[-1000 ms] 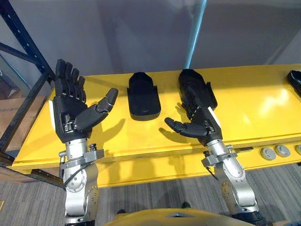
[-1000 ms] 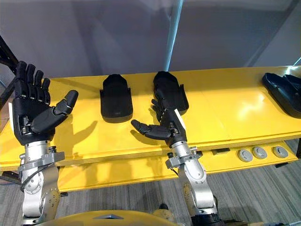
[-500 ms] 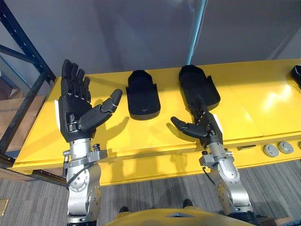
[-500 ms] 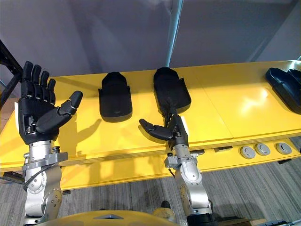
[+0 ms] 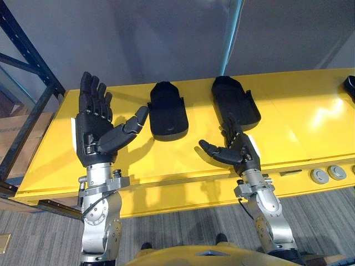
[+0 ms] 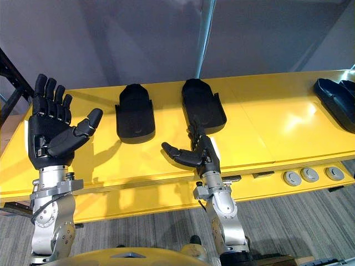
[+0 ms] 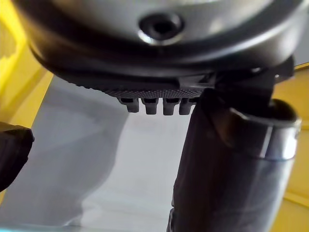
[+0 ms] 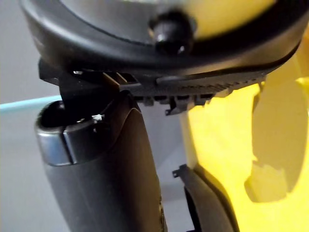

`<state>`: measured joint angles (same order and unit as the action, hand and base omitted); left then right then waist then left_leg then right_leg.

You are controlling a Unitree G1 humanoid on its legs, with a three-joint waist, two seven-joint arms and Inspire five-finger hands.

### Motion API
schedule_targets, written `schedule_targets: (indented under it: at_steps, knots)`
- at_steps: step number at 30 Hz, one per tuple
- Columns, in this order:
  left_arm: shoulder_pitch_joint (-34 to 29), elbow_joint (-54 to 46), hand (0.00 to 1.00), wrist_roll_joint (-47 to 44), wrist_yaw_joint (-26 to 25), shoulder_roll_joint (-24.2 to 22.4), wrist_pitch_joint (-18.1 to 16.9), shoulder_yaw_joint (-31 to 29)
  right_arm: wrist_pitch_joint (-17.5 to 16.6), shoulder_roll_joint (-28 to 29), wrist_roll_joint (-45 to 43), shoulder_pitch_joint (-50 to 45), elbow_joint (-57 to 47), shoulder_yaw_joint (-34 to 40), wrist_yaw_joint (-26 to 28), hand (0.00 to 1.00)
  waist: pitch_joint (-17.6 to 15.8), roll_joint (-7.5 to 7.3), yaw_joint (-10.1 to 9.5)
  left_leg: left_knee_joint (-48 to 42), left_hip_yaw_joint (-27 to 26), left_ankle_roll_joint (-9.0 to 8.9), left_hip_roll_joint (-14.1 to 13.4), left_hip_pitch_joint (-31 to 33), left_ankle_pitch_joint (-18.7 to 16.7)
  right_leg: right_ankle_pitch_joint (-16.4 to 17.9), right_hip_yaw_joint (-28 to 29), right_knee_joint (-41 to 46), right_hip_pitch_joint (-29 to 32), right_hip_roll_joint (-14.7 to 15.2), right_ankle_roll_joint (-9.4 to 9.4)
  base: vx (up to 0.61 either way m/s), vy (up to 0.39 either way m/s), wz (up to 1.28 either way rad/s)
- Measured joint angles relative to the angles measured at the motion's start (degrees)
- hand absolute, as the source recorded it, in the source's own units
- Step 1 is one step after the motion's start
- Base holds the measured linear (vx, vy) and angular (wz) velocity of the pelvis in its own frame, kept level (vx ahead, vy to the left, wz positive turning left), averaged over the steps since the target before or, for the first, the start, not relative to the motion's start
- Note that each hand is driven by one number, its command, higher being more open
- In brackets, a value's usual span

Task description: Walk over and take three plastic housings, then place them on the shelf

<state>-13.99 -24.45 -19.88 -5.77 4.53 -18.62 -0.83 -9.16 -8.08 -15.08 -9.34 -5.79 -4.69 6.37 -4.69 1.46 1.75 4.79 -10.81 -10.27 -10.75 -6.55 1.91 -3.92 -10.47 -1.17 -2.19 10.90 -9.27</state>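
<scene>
Plastic housings (image 5: 168, 111), 2 side by side, lie on the yellow shelf (image 5: 299, 122). Left hand (image 5: 97, 130) and right hand (image 5: 236, 151) hover spread, empty. Likely step: retract right hand straight, clear of the nearest housing.

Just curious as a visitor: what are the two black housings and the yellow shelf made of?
Housings: probably moulded plastic, matt black, hardly any glare. Shelf: glossy yellow, perhaps painted metal or board; bright reflections show on it.

The left hand (image 7: 159, 58) shows close up, fingers (image 7: 149, 105) straight, thumb (image 7: 231, 164) standing out; past them, a grey wall (image 7: 120, 179) and yellow shelf (image 7: 19, 87).
</scene>
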Motion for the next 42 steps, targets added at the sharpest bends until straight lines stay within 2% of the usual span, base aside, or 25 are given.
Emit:
schedule_targets:
  at_steps: [5, 9, 12, 14, 17, 20, 22, 23, 24, 25, 26, 27, 28, 29, 30, 33, 35, 36, 37, 38, 39, 40, 41, 42]
  knots:
    - [0.1, 0.0, 1.00, -0.1, 0.5, 0.0, 0.0, 0.1, -4.2, 0.0, -0.8, 0.0, -7.6, 0.0, -1.5, 1.00, 0.0, -0.01, 0.01, 0.0, 0.0, -0.03, 0.0, 0.0, 0.0, 0.0, 0.0, 0.0, 0.0, 0.0, 0.00, 0.00, 0.000, 0.00]
    - [1.4, 0.0, 1.00, -0.9, 1.5, 0.5, 0.0, 2.4, -6.3, 0.0, 2.1, 0.0, -14.7, 0.2, -6.3, 1.00, 0.0, -0.04, 0.12, 0.0, -0.6, -0.05, 0.0, -0.1, -0.2, 0.0, 0.6, 0.0, 0.4, 0.0, 0.01, 0.00, 0.001, -0.07]
    - [3.5, 0.0, 1.00, -2.7, 2.4, 1.3, 0.0, 5.4, -5.9, 0.1, 3.8, 0.4, -15.5, 0.9, -11.3, 1.00, 0.0, -0.17, 0.25, 0.0, -3.5, -0.17, 0.0, -0.8, -0.5, -0.3, 3.5, 0.1, 2.0, -0.4, -0.13, 0.00, 0.009, -0.46]
    - [4.6, 0.0, 1.00, -3.3, 2.5, 1.3, 0.0, 7.6, -4.1, 0.4, 5.8, -0.2, -15.5, 2.5, -14.7, 1.00, 0.0, -0.16, 0.61, -0.1, -6.8, -0.40, -0.2, -2.1, -1.2, -0.9, 6.8, 0.1, 3.1, -1.1, 0.02, 0.01, 0.018, -0.85]
    - [5.2, 0.9, 1.00, -4.3, 1.3, 1.7, -0.1, 10.7, -1.5, 2.6, 5.7, -5.7, -15.5, 8.0, -18.6, 1.00, 0.0, -0.17, 3.57, -4.1, -13.9, -1.27, -1.3, -3.8, -5.2, -1.8, 14.5, 0.1, 5.2, -3.1, 0.18, 0.05, 0.024, -1.25]
    - [5.2, 3.3, 1.00, -4.3, -2.6, 2.1, -0.1, 12.3, -1.2, 2.5, 5.3, -12.4, -15.4, 14.7, -18.7, 1.00, -0.2, 0.44, 6.71, -8.3, -18.7, -1.55, -2.3, -5.0, -9.2, -2.5, 21.0, 0.0, 7.0, -5.3, 0.24, 0.05, 0.019, -1.25]
    - [4.5, 4.4, 1.00, -4.2, -6.6, 2.2, -0.2, 12.2, -1.3, 2.3, 4.0, -15.2, -15.4, 18.4, -18.0, 1.00, -0.5, 0.72, 8.17, -12.0, -17.0, 0.96, -2.4, -5.9, -12.7, -3.5, 28.3, 0.1, 9.0, -7.7, 0.49, 0.01, 0.013, -1.96]
    - [4.0, 4.6, 1.00, -4.1, -9.0, 2.4, -0.2, 12.4, -1.7, 2.0, 2.3, -16.1, -15.4, 19.0, -17.5, 1.00, -0.7, 0.89, 8.64, -14.9, -13.5, 3.59, -2.4, -6.0, -15.0, -3.2, 32.2, 0.2, 9.8, -9.3, 1.30, -0.04, 0.004, -1.73]
    - [3.6, 4.6, 1.00, -4.0, -10.0, 2.4, -0.2, 12.4, -2.0, 2.0, 1.1, -16.4, -15.4, 18.9, -17.2, 1.00, -0.8, 0.94, 8.80, -16.7, -11.1, 5.10, -2.3, -5.9, -16.0, -3.2, 33.9, 0.5, 10.2, -10.1, 1.88, -0.04, 0.017, -1.65]
    - [2.8, 4.3, 1.00, -3.6, -11.6, 2.4, -0.3, 12.5, -2.2, 2.0, -0.4, -16.5, -15.4, 18.2, -16.4, 1.00, -1.1, 0.97, 8.81, -19.5, -7.2, 7.43, -1.9, -5.7, -17.3, -2.5, 36.5, 1.4, 10.7, -11.2, 3.05, -0.06, 0.045, -1.57]
    - [1.8, 4.2, 1.00, -2.4, -13.3, 2.3, -0.3, 12.6, -3.0, 1.9, -2.3, -16.5, -15.4, 16.5, -15.3, 1.00, -1.6, 0.66, 8.53, -22.6, -2.4, 9.71, -0.7, -5.1, -18.7, -1.3, 38.7, 1.9, 11.6, -12.1, 4.20, -0.09, 0.096, -1.69]
    - [1.5, 3.8, 1.00, -1.9, -14.2, 2.1, -0.3, 13.4, -4.2, 1.5, -2.4, -16.3, -15.5, 14.2, -14.9, 1.00, -1.4, 2.05, 8.06, -23.4, 1.4, 12.26, 0.3, -3.8, -19.9, 0.6, 39.1, 2.1, 13.4, -12.5, 5.72, -0.10, 0.113, -1.30]
    - [1.7, 3.4, 1.00, -1.8, -14.0, 1.2, -0.3, 13.7, -4.6, 1.2, -2.1, -15.9, -15.9, 13.0, -14.9, 1.00, -1.4, 4.45, 7.55, -23.3, 2.4, 13.28, -0.5, -3.1, -21.1, 1.4, 38.5, 5.2, 15.4, -13.9, 5.47, -0.05, 0.116, -0.78]
    - [2.2, 2.4, 1.00, -1.4, -13.4, 0.8, -0.4, 13.7, -4.9, 1.5, -1.9, -15.5, -16.7, 10.4, -15.0, 1.00, -2.0, 5.06, 6.94, -23.4, 3.3, 11.42, -0.6, -2.5, -22.7, 2.2, 36.1, 16.7, 19.6, -16.3, 4.98, 0.03, 0.073, -0.45]
    - [2.6, 1.8, 1.00, -1.5, -12.7, 0.7, -1.0, 13.8, -4.8, 1.7, -0.6, -14.8, -17.3, 6.5, -15.7, 1.00, -3.9, 3.68, 5.28, -24.6, 3.3, 9.05, 1.2, -2.6, -23.2, 4.9, 34.4, 19.0, 20.2, -14.5, 1.17, -0.04, 0.068, -0.20]
    - [1.9, 1.8, 1.00, -2.4, -10.7, -0.7, -1.9, 15.9, -4.1, 3.5, -0.2, -16.5, -17.0, -0.6, -17.2, 1.00, -4.6, 4.34, 3.21, -32.1, 5.2, 7.43, 1.3, 1.4, -24.1, 4.2, 32.0, 19.8, 19.8, -12.6, 0.71, -0.10, 0.031, 0.38]
    - [2.0, 1.8, 1.00, -2.6, -9.5, -0.6, -5.0, 16.1, -4.3, 6.0, 1.8, -18.6, -16.3, -1.8, -17.1, 1.00, -5.8, 3.98, 2.83, -36.7, 6.1, 7.27, 1.2, 3.0, -25.9, 4.1, 30.8, 22.1, 20.0, -12.1, 0.46, -0.10, 0.012, 0.33]
    - [2.0, 1.7, 1.00, -2.6, -9.4, -0.6, -5.8, 16.1, -4.8, 6.3, 1.7, -19.4, -16.1, -1.7, -16.9, 1.00, -6.0, 3.91, 2.76, -37.7, 5.9, 7.21, 1.1, 3.1, -26.9, 3.9, 30.8, 22.5, 20.1, -12.1, 0.19, -0.18, 0.068, -0.24]
    - [2.1, 0.5, 1.00, -2.5, -9.4, -0.1, -6.7, 16.0, -6.7, 6.2, 0.8, -21.2, -15.7, -1.0, -15.9, 1.00, -7.3, 3.35, 2.69, -39.6, 4.2, 7.17, 0.9, 2.7, -29.5, 2.9, 30.1, 23.0, 20.0, -12.1, -0.80, -0.20, 0.070, -0.36]
    - [2.2, -0.3, 1.00, -2.4, -9.4, 0.2, -6.7, 16.0, -7.3, 6.0, 0.5, -21.2, -15.7, -0.5, -15.2, 1.00, -8.4, 2.94, 2.58, -40.3, 3.1, 7.21, 0.6, 2.6, -30.4, 1.6, 28.9, 22.9, 20.0, -11.9, -0.60, -0.33, 0.074, -0.69]
    - [2.4, -1.7, 1.00, -2.0, -9.6, 0.9, -6.8, 15.7, -8.7, 5.2, 0.6, -20.4, -14.7, 0.0, -14.1, 1.00, -10.0, 2.23, 2.13, -40.5, 0.9, 7.50, 0.2, 2.4, -30.9, -4.4, 25.9, 19.1, 19.9, -11.7, 0.14, -0.32, 0.036, -0.82]
    - [2.6, -2.3, 1.00, -2.0, -9.6, 1.0, -6.9, 15.4, -9.5, 4.2, 0.7, -19.3, -14.3, 0.0, -13.8, 1.00, -10.4, 2.99, 1.28, -39.2, -0.7, 7.83, -1.1, 3.4, -30.6, -8.1, 23.4, 15.6, 19.9, -11.5, 0.57, -0.39, 0.014, -0.86]
    - [3.7, -2.3, 1.00, -2.2, -8.7, 1.4, -6.9, 15.0, -11.0, 3.5, 0.8, -17.1, -14.2, -0.6, -14.2, 1.00, -10.3, 1.51, 0.96, -38.2, -2.3, 7.24, -1.0, 5.4, -30.0, -1.3, 18.8, 25.0, 22.3, -10.0, 4.55, -0.30, 0.003, -0.59]
    - [4.0, -2.3, 1.00, -2.6, -8.3, 1.3, -7.0, 14.7, -11.2, 3.1, 0.9, -15.4, -14.2, -1.3, -14.4, 1.00, -10.5, 1.09, 0.33, -38.0, -3.2, 7.49, -1.0, 6.3, -29.0, 2.3, 17.2, 30.2, 23.1, -9.0, 5.88, -0.37, -0.016, -0.45]
